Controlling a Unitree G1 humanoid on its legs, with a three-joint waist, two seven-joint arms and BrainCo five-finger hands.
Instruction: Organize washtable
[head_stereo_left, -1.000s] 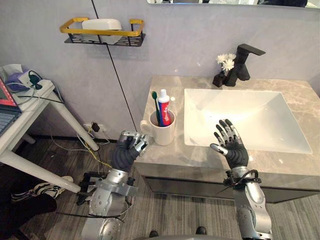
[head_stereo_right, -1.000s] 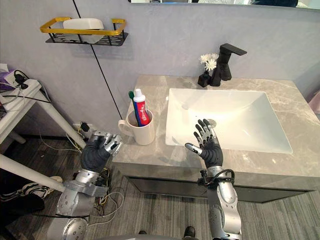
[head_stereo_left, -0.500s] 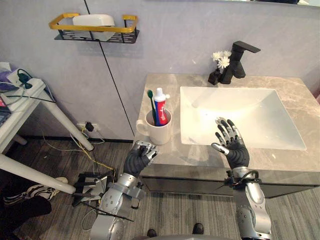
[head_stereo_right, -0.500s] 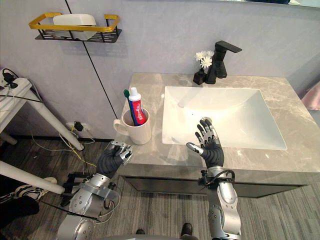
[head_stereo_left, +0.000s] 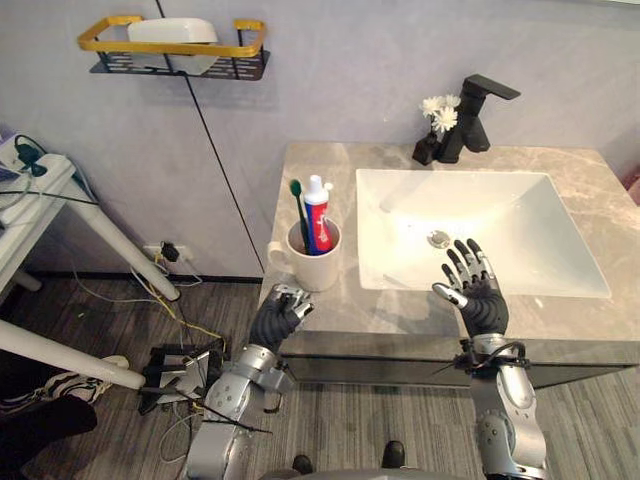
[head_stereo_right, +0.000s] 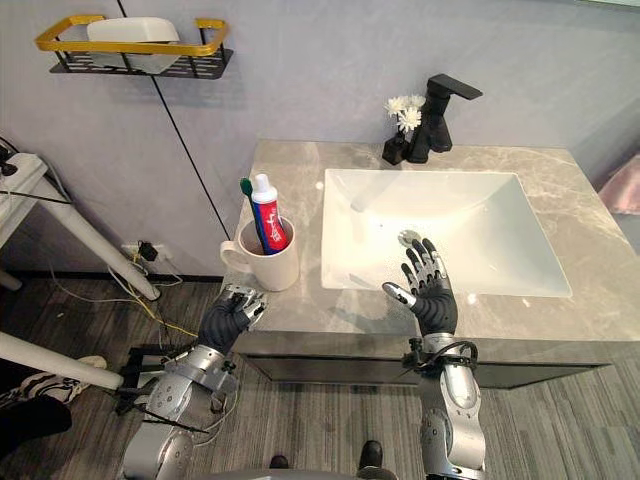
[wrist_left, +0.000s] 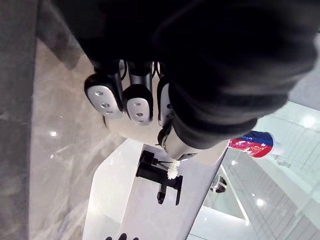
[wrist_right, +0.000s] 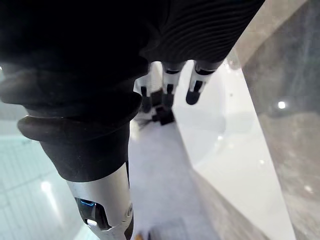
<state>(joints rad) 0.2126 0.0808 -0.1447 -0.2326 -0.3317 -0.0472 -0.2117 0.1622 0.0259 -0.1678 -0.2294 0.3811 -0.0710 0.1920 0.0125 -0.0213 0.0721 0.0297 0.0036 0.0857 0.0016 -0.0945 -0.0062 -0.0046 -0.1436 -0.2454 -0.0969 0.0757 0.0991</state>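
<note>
A white mug (head_stereo_left: 312, 266) stands on the marble counter (head_stereo_left: 335, 312), left of the sink (head_stereo_left: 520, 240). In it are a green toothbrush (head_stereo_left: 298, 206) and a red and blue toothpaste tube (head_stereo_left: 317, 212), both upright. My left hand (head_stereo_left: 280, 312) sits at the counter's front left corner, just below the mug, its fingers (wrist_left: 125, 100) curled and holding nothing. My right hand (head_stereo_left: 478, 296) hovers over the sink's front rim, open with fingers (wrist_right: 167, 85) spread and nothing in it.
A black faucet (head_stereo_left: 478, 112) and a small black vase of white flowers (head_stereo_left: 436, 112) stand behind the sink. A gold-rimmed wall shelf (head_stereo_left: 170, 50) holds a white soap dish (head_stereo_left: 172, 29). A white side table (head_stereo_left: 45, 195) slants at the left.
The camera has shifted, sliding the whole scene. My left hand has dropped from beside the mug's handle to the counter's front corner. The right hand has kept its open pose.
</note>
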